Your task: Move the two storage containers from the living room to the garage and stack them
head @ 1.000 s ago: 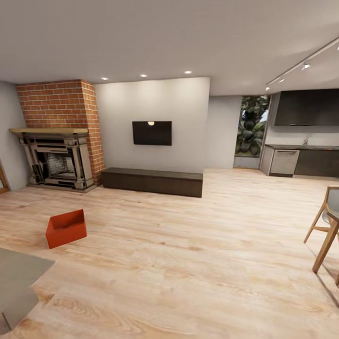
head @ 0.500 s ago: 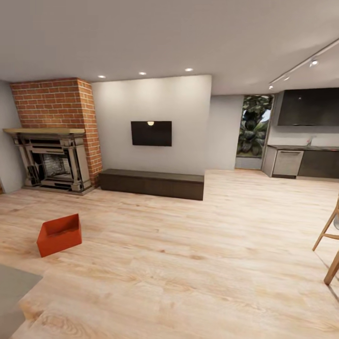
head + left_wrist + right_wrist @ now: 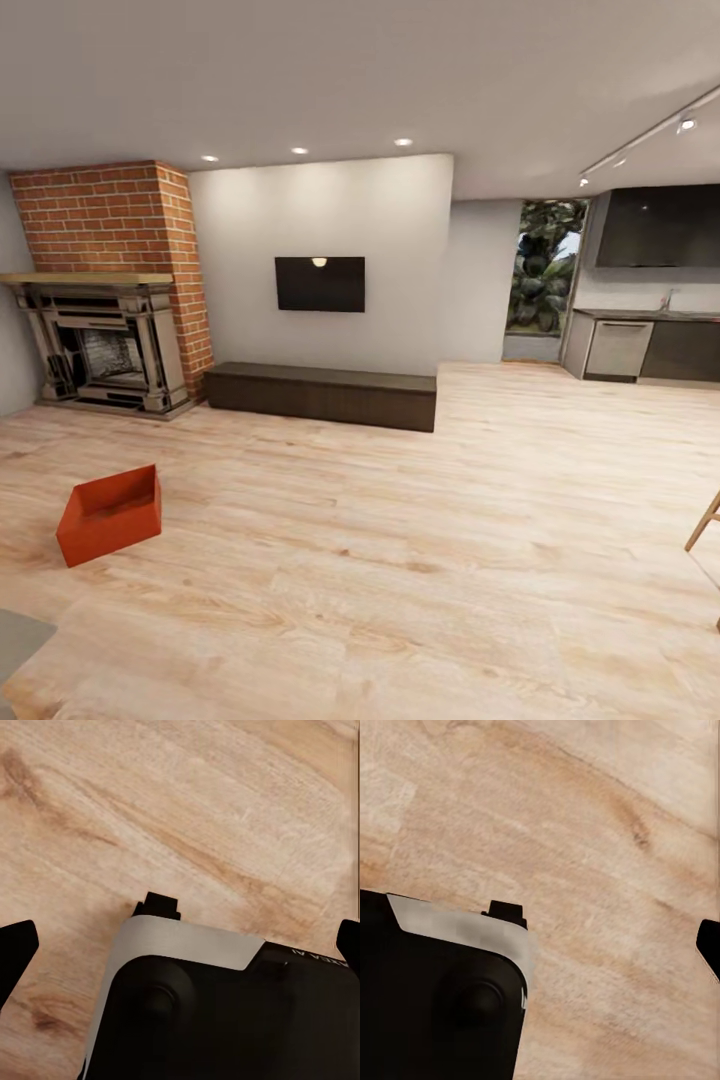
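One orange-red storage container [image 3: 110, 515] stands upright on the light wood-plank flooring [image 3: 420, 560] of the living room, at the left of the head view, in front of the brick fireplace [image 3: 100, 330]. The second container and the garage are out of view. In the left wrist view my left gripper [image 3: 180, 952] hangs open above the planks, with a black fingertip [image 3: 15, 949] at each side edge and nothing between them. My right gripper [image 3: 540, 945] is open too, one fingertip [image 3: 709, 945] showing at the edge, over bare planks.
A low dark bench [image 3: 320, 395] runs along the far wall under a wall television [image 3: 320, 284]. Kitchen units [image 3: 650, 345] stand at the back right. A wooden chair leg [image 3: 703, 520] pokes in at the right edge, a grey corner [image 3: 15, 640] at the lower left. My dark base [image 3: 210, 1020] lies under both wrists.
The head camera has moved forward, so the picture has spread: the container and fireplace slid left, the chair and the grey corner slid almost out of frame. Nothing in the room moved.
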You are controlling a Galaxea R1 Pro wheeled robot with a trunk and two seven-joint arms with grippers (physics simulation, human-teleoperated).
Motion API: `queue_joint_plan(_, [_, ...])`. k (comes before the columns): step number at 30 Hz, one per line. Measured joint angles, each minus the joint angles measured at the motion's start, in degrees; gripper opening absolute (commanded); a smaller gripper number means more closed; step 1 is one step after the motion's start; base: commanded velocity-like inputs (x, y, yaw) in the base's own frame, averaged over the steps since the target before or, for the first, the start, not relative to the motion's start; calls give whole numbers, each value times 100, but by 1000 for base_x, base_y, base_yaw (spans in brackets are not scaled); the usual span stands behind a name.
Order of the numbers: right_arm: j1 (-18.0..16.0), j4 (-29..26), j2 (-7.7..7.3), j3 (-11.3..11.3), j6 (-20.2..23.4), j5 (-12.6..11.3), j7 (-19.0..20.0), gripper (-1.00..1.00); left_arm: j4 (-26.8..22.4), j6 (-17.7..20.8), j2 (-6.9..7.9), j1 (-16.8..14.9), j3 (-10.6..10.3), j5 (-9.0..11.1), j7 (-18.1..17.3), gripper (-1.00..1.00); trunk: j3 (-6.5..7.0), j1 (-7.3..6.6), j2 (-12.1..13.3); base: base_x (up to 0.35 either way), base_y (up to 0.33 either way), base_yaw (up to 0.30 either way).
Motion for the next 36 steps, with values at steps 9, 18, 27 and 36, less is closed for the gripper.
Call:
queue_joint_plan(9, [0,0,-17,14,9,2,20,100,0,0,-3,0,-1,-2,0,100,0,0,0,327,0,0])
queue_joint_plan(18, [0,0,-30,25,14,5,27,100,0,0,-3,0,-1,-2,2,100,0,0,0,327,0,0])
queue_joint_plan(27, [0,0,-43,34,18,5,26,100,0,0,-3,0,-1,-2,2,100,0,0,0,327,0,0])
queue_joint_plan(36, [0,0,-26,25,18,3,26,100,0,0,-3,0,-1,-2,2,100,0,0,0,327,0,0])
